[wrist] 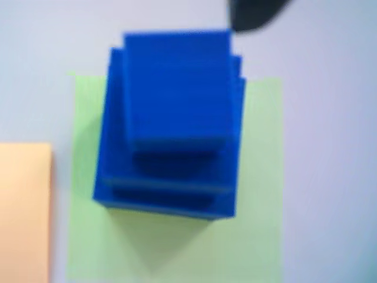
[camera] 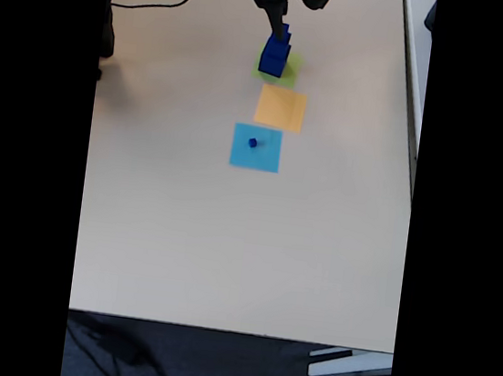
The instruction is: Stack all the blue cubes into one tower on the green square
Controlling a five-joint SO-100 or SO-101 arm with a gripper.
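Observation:
The tower (wrist: 171,124) of dark-blue cubes stands on the green square (wrist: 259,177), widest at the base and stepping in upward. The wrist view is blurred. A dark fingertip of my gripper (wrist: 254,15) shows at the top edge, just beyond the top cube's far right corner. In the fixed view the gripper (camera: 276,21) hangs from the arm directly over the tower (camera: 275,51) on the green square (camera: 290,72); its jaws are too small to read. A tiny blue cube (camera: 252,142) sits alone on the light-blue square (camera: 256,152).
An orange square (camera: 280,108) lies between the green and light-blue squares, and its edge shows at the left of the wrist view as the orange square (wrist: 23,206). A black cable (camera: 178,0) trails at the back left. The table edge (camera: 216,328) runs along the front.

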